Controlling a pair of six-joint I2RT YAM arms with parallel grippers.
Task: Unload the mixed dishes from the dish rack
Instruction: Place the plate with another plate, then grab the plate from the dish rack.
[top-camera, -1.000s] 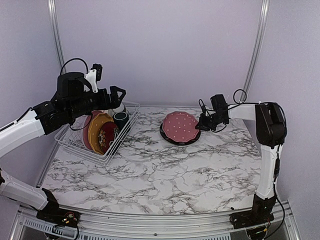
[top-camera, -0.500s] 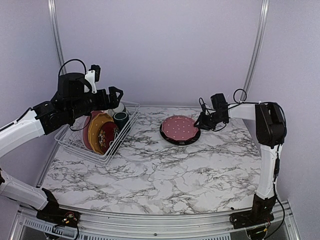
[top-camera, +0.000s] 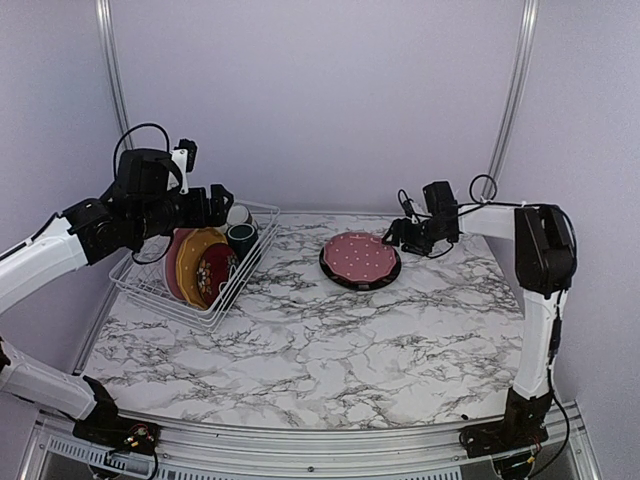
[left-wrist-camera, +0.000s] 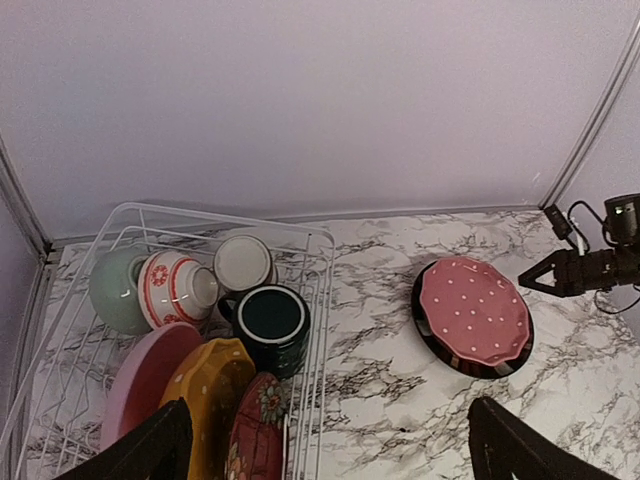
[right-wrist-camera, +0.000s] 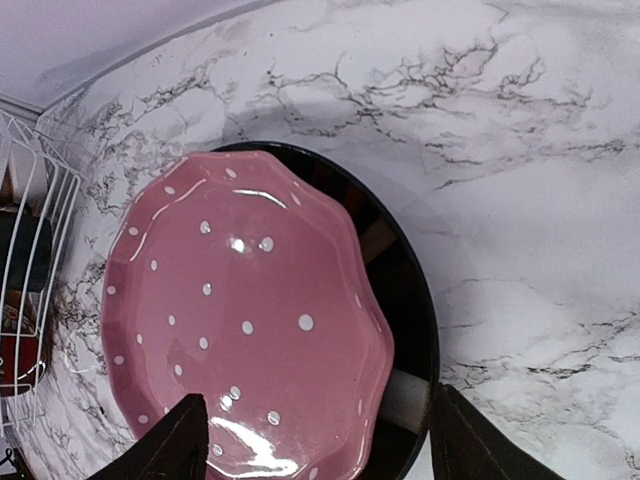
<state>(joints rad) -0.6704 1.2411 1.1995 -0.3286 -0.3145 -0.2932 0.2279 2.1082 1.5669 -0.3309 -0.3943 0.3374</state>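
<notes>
Moved since earlier: the right gripper (top-camera: 395, 236) has lowered the pink, white-dotted round plate (top-camera: 360, 256) from a tilt to lying flat, then opened its fingers. The left gripper (top-camera: 222, 196) has drawn back slightly above the rack.
Done: two plates are out. The glossy black round plate (top-camera: 332, 270) sits on the white marble-patterned table (top-camera: 330, 350), and the pink dotted one is stacked on it, well apart from the rack.
Left to do: the white wire dish rack (left-wrist-camera: 200, 212) still holds seven pieces, as far as I can count.
- a pale green bowl (left-wrist-camera: 112, 290)
- a white cup with red patterning (left-wrist-camera: 175, 288)
- a small pale cup (left-wrist-camera: 244, 262)
- a dark teal mug (left-wrist-camera: 270, 318)
- a plain pink plate (left-wrist-camera: 145, 375), standing on edge
- a scalloped orange-yellow plate (left-wrist-camera: 210, 390), standing on edge
- a dark red floral plate (left-wrist-camera: 258, 430), standing on edge
Progress: early, by my judgement; most of the load remains.
Right gripper state: fingers are spread and hold nothing. In the wrist view the stacked plates lie ahead of and between them. From overhead the tips sit just beside the rim and appear clear of it.
Left gripper state: fingers are spread wide and empty, hovering over the rack's near end. The mug and the standing plates lie below and ahead, between the two fingers' lines.
</notes>
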